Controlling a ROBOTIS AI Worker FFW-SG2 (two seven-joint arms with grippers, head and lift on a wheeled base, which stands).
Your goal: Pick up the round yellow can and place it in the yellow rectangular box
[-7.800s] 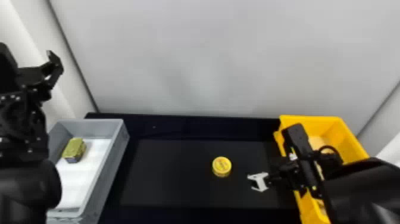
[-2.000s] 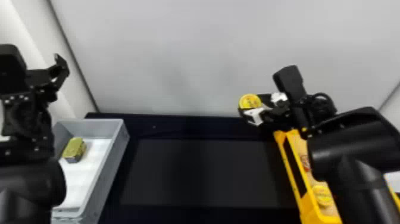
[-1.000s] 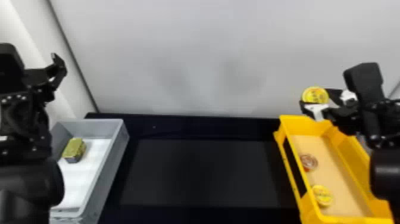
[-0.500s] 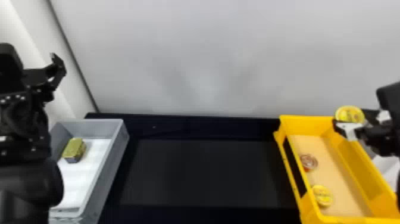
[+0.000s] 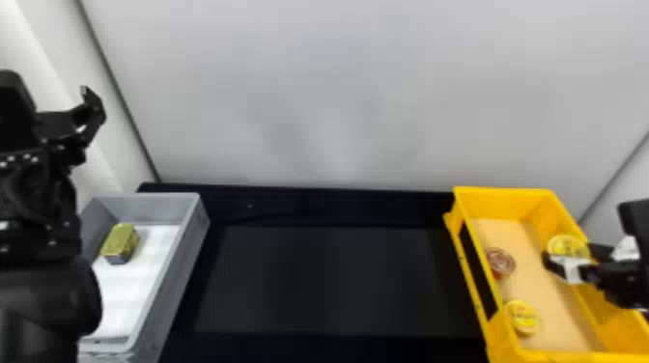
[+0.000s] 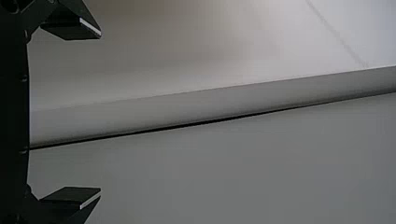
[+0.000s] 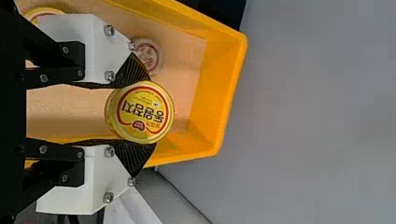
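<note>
the yellow can [image 5: 569, 245] is in the right gripper [image 5: 572, 256]. its jaws pinch the can's round sides, one on each side. the can is over the yellow box [image 5: 504, 195], by the box's right wall. its top faces up — yellow, with a red ring and some marks.

two round things sit on the tan floor of the yellow box, by its left wall. the near one is the other can [image 5: 523, 317], and it is yellow too. the red thing [image 5: 500, 263] is a bit farther back.

the left gripper [image 5: 88, 124] is at the left, with no can in it, and its jaws are wide apart.

the gray box [image 5: 192, 227] is on the left of the black counter [image 5: 328, 280]. a gold block [image 5: 118, 242] sits in it — toward the back, on the white floor.
</note>
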